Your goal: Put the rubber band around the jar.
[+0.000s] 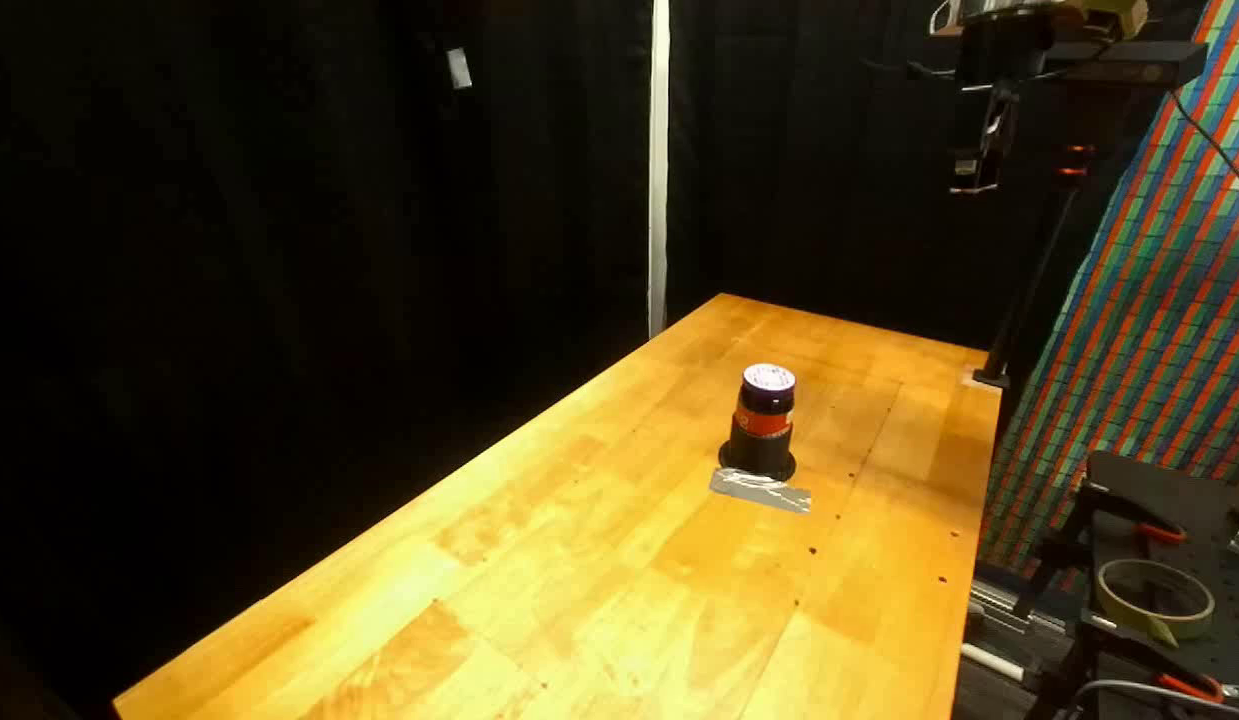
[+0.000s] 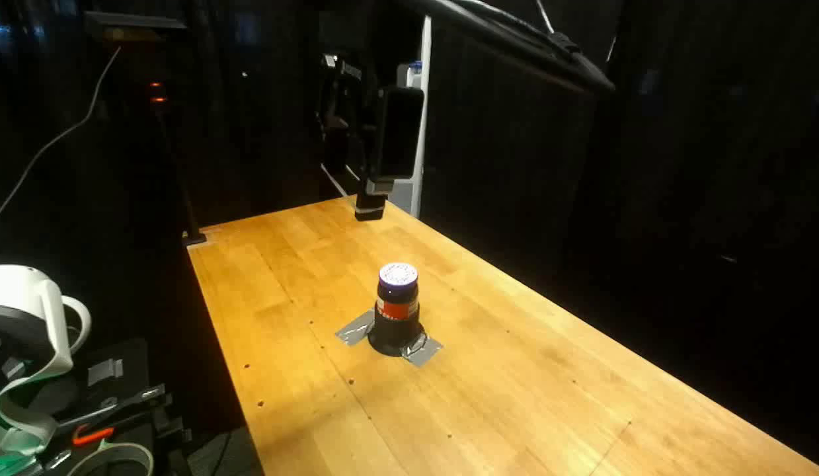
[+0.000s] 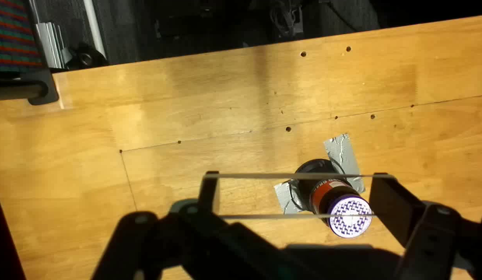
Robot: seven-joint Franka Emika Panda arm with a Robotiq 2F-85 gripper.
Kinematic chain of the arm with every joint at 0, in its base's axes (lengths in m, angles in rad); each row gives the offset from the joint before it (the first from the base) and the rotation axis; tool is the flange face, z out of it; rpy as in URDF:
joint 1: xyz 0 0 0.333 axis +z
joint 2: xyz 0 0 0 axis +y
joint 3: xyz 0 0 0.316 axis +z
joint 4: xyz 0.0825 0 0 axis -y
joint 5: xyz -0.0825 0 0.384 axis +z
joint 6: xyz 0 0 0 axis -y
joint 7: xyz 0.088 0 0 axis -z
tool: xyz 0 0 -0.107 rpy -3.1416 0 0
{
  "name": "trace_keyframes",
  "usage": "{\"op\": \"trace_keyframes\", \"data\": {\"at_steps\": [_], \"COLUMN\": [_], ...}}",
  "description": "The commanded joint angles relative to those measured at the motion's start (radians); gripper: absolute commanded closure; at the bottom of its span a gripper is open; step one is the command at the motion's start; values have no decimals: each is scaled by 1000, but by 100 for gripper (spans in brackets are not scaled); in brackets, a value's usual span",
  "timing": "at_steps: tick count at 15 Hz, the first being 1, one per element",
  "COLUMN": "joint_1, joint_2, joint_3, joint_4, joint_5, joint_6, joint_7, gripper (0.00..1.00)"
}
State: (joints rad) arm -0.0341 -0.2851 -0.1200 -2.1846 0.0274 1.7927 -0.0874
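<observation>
The dark jar with an orange-red label and a white-purple lid stands upright in a black base taped to the table; the jar shows in both exterior views point(image 1: 764, 422) point(image 2: 397, 308) and in the wrist view point(image 3: 351, 225). My gripper point(image 3: 298, 194) is open, its fingers wide apart. The pale rubber band point(image 3: 256, 176) is stretched around both fingers as two near-parallel strands. The band also shows in an exterior view point(image 2: 338, 182). The gripper hangs well above the table, up and back from the jar in both exterior views point(image 1: 977, 180) point(image 2: 351, 190). In the wrist view the lid appears near the right finger.
Grey tape strips point(image 3: 344, 153) hold the black base point(image 2: 390, 344) to the wooden table point(image 1: 539, 560). A dark post point(image 1: 992, 378) stands at a far table corner. A side shelf with a tape roll point(image 1: 1155, 598) is beside the table. A dark cabled arm part point(image 2: 515, 43) hangs overhead.
</observation>
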Motion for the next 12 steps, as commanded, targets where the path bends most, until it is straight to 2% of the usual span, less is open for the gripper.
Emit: {"op": "trace_keyframes", "data": {"at_steps": [1,5,8,12], "joint_1": [-12,-12,25,77], "joint_2": [1,-1,148,355], "joint_3": [11,11,104,180], "joint_4": [6,10,101,239], "joint_5": [3,3,-38,2], "joint_6": [-2,-3,-3,-42], "joint_7": [-3,-3,162,272], "gripper": [0,0,0,0]}}
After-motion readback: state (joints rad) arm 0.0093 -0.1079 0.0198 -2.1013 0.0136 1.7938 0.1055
